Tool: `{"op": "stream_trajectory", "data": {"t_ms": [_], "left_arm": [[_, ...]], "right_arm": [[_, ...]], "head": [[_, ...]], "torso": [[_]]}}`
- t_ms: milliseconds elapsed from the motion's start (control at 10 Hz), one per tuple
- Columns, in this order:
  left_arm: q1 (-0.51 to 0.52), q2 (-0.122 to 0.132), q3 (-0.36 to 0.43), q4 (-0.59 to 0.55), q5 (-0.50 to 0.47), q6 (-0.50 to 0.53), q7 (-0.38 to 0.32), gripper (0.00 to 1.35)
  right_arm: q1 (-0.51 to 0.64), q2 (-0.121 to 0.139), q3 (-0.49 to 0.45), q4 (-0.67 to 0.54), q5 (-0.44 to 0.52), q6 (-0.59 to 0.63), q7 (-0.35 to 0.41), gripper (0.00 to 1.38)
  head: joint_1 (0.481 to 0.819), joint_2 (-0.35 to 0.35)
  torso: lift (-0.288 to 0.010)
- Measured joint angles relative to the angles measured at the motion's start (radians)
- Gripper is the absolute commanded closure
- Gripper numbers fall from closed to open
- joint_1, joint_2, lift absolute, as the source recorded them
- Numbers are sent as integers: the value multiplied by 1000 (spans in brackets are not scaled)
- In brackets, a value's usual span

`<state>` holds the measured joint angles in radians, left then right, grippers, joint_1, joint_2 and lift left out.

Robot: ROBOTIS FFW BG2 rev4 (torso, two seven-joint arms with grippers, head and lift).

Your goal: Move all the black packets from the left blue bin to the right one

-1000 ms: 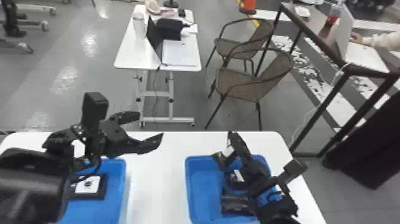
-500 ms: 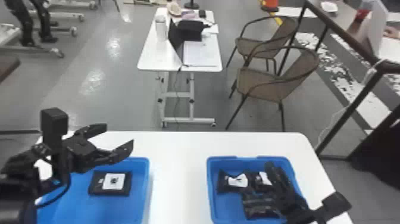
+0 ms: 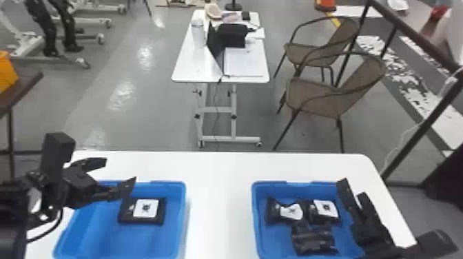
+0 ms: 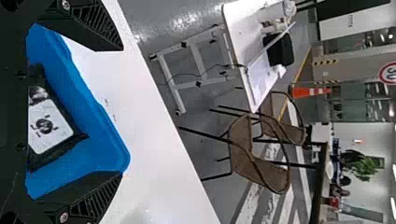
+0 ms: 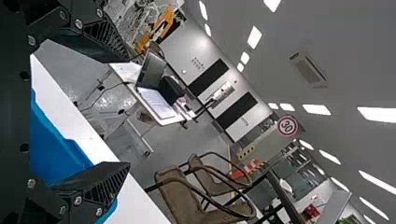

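In the head view my left gripper (image 3: 119,174) stands open over the far part of the left blue bin (image 3: 155,239). One black packet (image 3: 146,210) with a white label lies in that bin, just on the near side of the lower finger. The left wrist view has this packet (image 4: 49,126) between the two spread fingers of my left gripper (image 4: 120,111), farther down in the bin. My right gripper (image 3: 352,190) is over the right side of the right blue bin (image 3: 256,220), where black packets (image 3: 286,210) (image 3: 323,209) (image 3: 313,239) lie. Its fingers are apart around nothing, and the right wrist view agrees for this gripper (image 5: 127,112).
Both bins stand on a white table (image 3: 220,206), with a strip of tabletop between them. Beyond its far edge are a small white desk (image 3: 241,65) with a laptop, and brown chairs (image 3: 330,93).
The head view has shifted. Relative to the bins, my left gripper has moved left over the left bin, and my right gripper has moved right, off the packets. The left stays open; the right, nearly shut before, has opened.
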<state>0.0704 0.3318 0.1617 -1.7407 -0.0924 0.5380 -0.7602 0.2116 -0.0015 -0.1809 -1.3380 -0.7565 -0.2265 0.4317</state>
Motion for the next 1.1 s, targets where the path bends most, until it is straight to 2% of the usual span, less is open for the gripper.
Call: {"op": "stream_trajectory", "data": {"t_ms": [200,400,500,700,1100], "left_arm": [[-49,3,-17,111,-102,34,-78,119],[-125,3,-68,229,-241,85,-173,119],[-163,3,-94,289,-292,87,-198,119],[-211,3,-127,371,-369,68,-202,119],[-312,-2,-170,619,-434,-87,-195,142]], "right_arm": [[-8,0,0,-7,-6,20,22,242],[-14,0,0,-6,-17,29,29,242],[-17,0,0,-1,-21,33,36,242],[-23,0,0,7,-26,42,48,242],[-21,0,-2,13,-34,51,64,242]], "head": [[695,22],[695,31],[695,35],[695,49],[695,59]], "torso": [[0],[0],[0],[0],[0]]}}
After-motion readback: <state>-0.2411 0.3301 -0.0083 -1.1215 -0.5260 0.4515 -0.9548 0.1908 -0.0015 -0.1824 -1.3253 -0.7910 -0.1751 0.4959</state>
